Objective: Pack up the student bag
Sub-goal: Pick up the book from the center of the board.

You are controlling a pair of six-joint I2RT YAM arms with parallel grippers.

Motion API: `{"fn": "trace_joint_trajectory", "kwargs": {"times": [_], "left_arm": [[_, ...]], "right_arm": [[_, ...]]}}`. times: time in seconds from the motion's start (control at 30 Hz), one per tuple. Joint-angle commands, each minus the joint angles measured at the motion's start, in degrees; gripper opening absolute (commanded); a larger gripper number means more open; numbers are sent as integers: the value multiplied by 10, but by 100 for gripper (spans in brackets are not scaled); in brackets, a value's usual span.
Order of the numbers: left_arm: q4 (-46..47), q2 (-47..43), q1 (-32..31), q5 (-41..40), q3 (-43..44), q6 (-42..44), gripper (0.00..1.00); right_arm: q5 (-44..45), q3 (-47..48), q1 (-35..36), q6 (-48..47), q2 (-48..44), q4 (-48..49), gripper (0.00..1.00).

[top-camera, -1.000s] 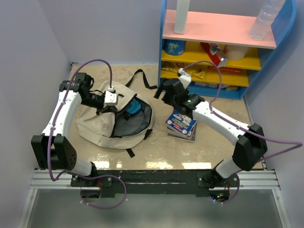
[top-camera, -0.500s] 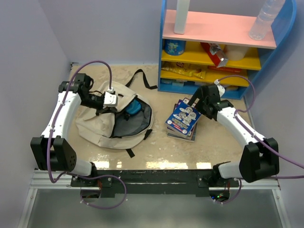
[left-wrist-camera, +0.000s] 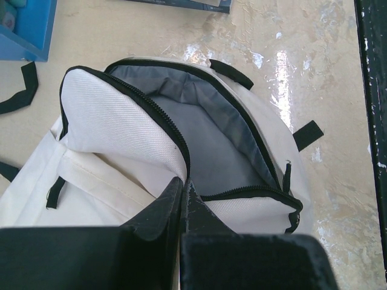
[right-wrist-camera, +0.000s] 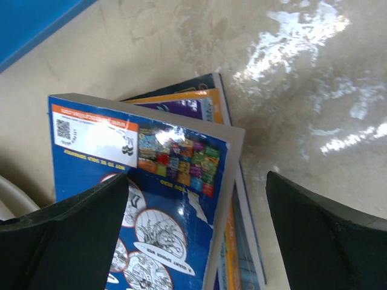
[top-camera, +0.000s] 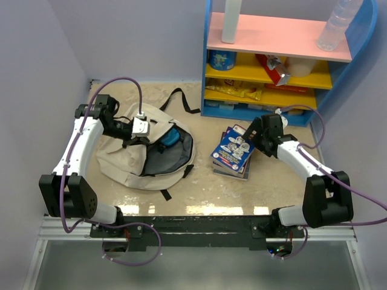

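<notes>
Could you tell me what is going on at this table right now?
The two arms are packing the student bag. The left gripper is shut on the bag's zippered edge, holding the main compartment open; a blue pouch shows at the opening. The right gripper hangs open over the stack of books beside the bag, jaws either side of the top book, not yet gripping it.
</notes>
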Motion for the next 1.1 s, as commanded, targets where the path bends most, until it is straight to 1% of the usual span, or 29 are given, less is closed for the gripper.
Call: {"fn": "trace_joint_trajectory", "kwargs": {"times": [0.0, 0.17, 0.27, 0.3, 0.33, 0.37, 0.47, 0.7, 0.73, 0.93, 1.0, 1.03, 1.07], "left_arm": [[-4, -20, 6, 42, 5, 16, 0], [-7, -20, 6, 36, 6, 16, 0], [-8, -22, 5, 36, 7, 15, 0], [-8, -21, 6, 35, 7, 15, 0], [-8, -21, 6, 36, 6, 15, 0], [-9, -21, 5, 35, 6, 15, 0], [-9, -21, 6, 31, 5, 14, 0], [-7, -21, 5, 32, 8, 10, 0], [-7, -21, 5, 32, 8, 9, 0], [-8, -21, 6, 32, 6, 10, 0], [-8, -21, 6, 33, 6, 9, 0], [-8, -21, 5, 33, 6, 10, 0], [-8, -21, 6, 34, 7, 10, 0]], "right_arm": [[-38, -44, -8, 11, 9, 122, 98], [-74, -87, -22, 43, 14, 183, 91], [-98, -115, -35, 60, 15, 224, 80], [-102, -121, -38, 62, 12, 229, 71], [-103, -130, -41, 62, 11, 232, 66], [-99, -132, -43, 62, 9, 230, 56], [-96, -139, -51, 58, -10, 223, 42], [-106, -128, -71, 44, -51, 201, 37], [-102, -125, -71, 42, -57, 184, 37], [-76, -107, -72, 11, -86, 132, 39], [-75, -105, -72, 5, -104, 121, 33], [-79, -105, -72, 5, -109, 121, 21], [-87, -104, -72, 5, -123, 120, 13]]}}
